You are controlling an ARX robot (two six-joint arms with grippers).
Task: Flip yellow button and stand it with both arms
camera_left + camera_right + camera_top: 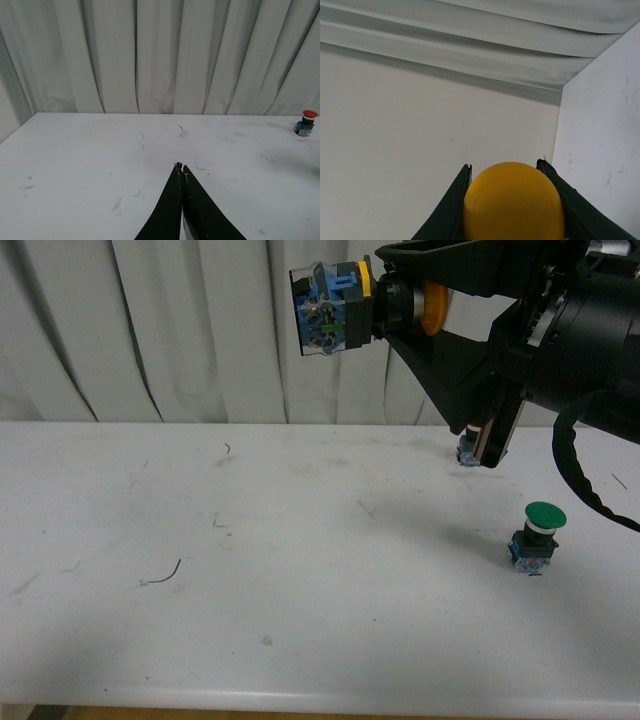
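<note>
The yellow button (330, 310) hangs sideways above the table (250, 540) at one o'clock, its blue contact block pointing to nine and its cap to three. The right gripper (390, 300) clamps its cap end, jaws cap-wide (the left gripper (179, 167) is pressed together, empty).

Right arm (590, 345): bulky, matte black; rounded cylindrical housing joined to an angular wedge-shaped bracket; thick black cable (572, 465) curves out beneath the housing; pale silver strip (497, 435) runs along the bracket's lower edge; small bright metal part at the top corner, too cropped to tell more. Right hand (385, 297): two flat black wedge fingers narrowing toward the tips; in the right wrist view the fingers (449, 212) look dull greenish-black with thin straight edges. Left hand (180, 166): two slim black triangular fingers tapering to fine points; tiny pale scuffs at the tips; smooth, slightly glossy faces.
</note>
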